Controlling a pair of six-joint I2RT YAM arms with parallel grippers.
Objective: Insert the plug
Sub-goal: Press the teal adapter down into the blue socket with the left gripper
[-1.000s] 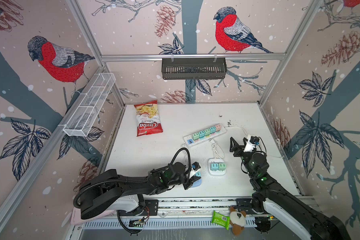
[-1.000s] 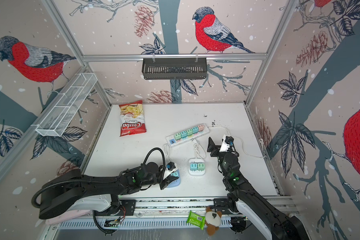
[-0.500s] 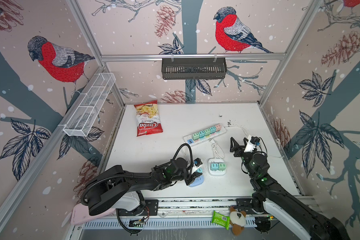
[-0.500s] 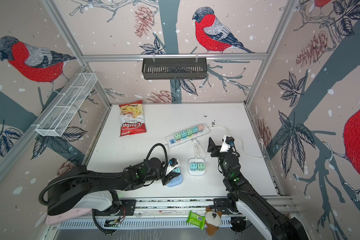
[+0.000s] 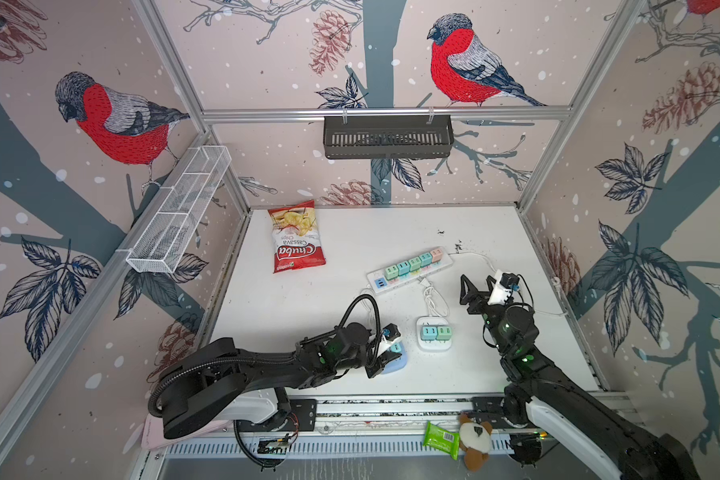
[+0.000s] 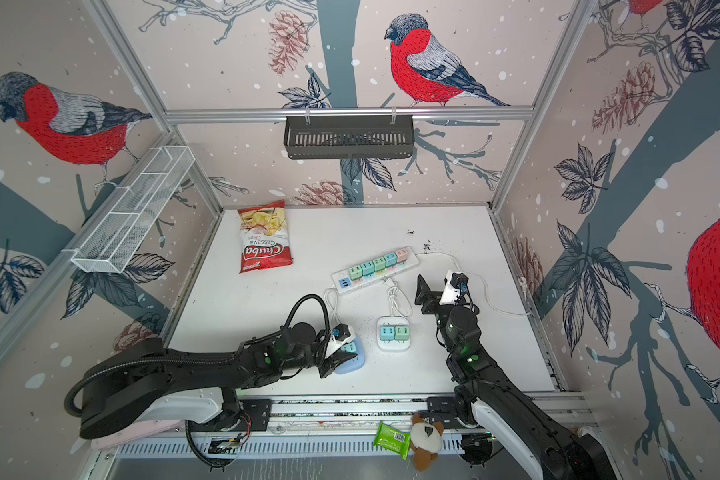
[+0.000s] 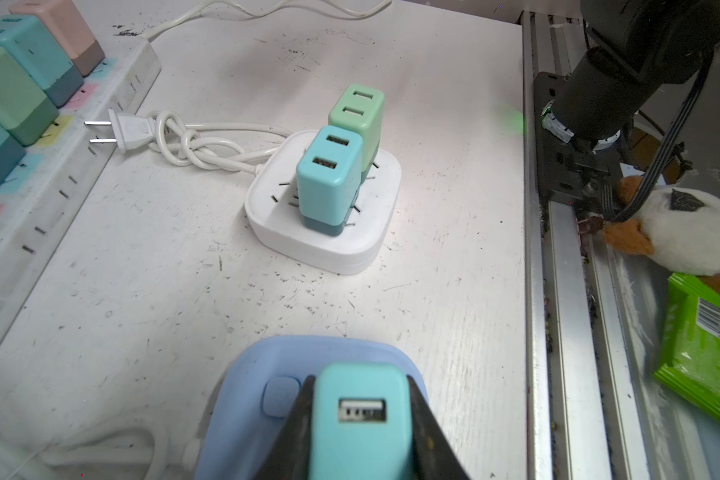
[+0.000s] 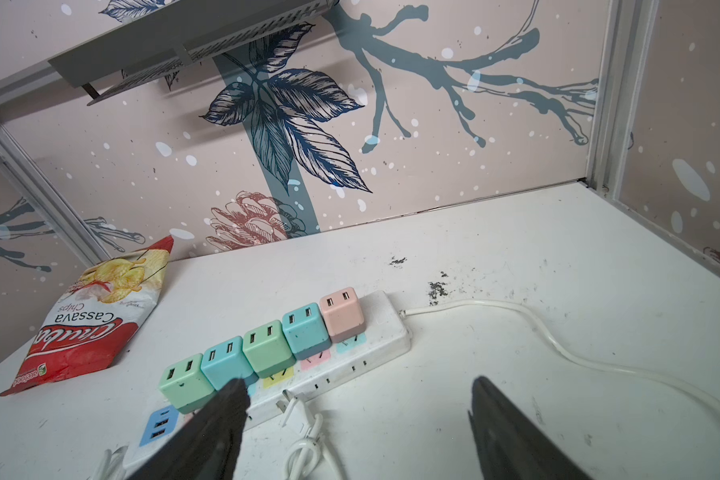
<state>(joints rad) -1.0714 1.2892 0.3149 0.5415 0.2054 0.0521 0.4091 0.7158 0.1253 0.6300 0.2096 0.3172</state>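
Left claw (image 7: pixel 358 388): clenched on teal plug (image 7: pixel 360 440), atop blue socket (image 7: pixel 250 365).
Change: plug has barely shifted; likely pressing home, seating unconfirmed.
Right claw (image 8: pixel 358 385): released, idle as before.

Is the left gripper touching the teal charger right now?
Touching. In the left wrist view the left gripper has its jaws pressed flush against both sides of the teal charger, no gap.

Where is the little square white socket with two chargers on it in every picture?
Top view: square white socket in the lower middle of the picture.
Top view: same spot.
Left wrist: middle of the picture.
Right wrist: not in it.
Landmark: the long power strip, in all four views.
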